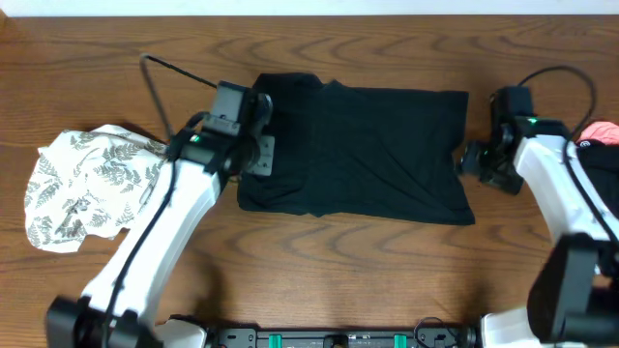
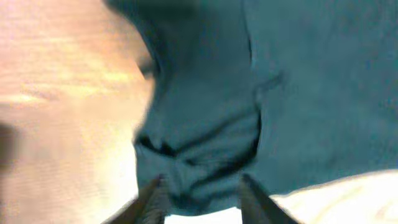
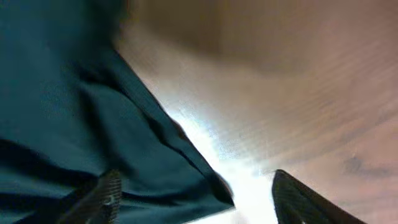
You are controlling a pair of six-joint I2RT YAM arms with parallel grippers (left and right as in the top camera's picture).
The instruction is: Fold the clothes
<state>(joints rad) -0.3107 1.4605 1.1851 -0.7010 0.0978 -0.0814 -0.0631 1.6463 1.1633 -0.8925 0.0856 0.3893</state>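
Observation:
The clothes [image 1: 368, 150], a plain black shirt, lie spread flat in a rough rectangle in the middle of the wooden table. My left gripper [image 1: 261, 135] is over the shirt's left edge. In the left wrist view its fingers [image 2: 152, 198] stand apart, with bunched dark fabric [image 2: 205, 155] just beyond them and nothing pinched. My right gripper [image 1: 471, 159] sits at the shirt's right edge. In the right wrist view its jaws are wide open, and a corner of the shirt [image 3: 155, 162] lies loose between them, nearer the right finger.
A crumpled white cloth with grey leaf print [image 1: 87, 179] lies at the table's left, beside my left arm. A pink and black garment [image 1: 602, 132] shows at the right edge. A thin black cable [image 1: 160, 82] runs over the left arm.

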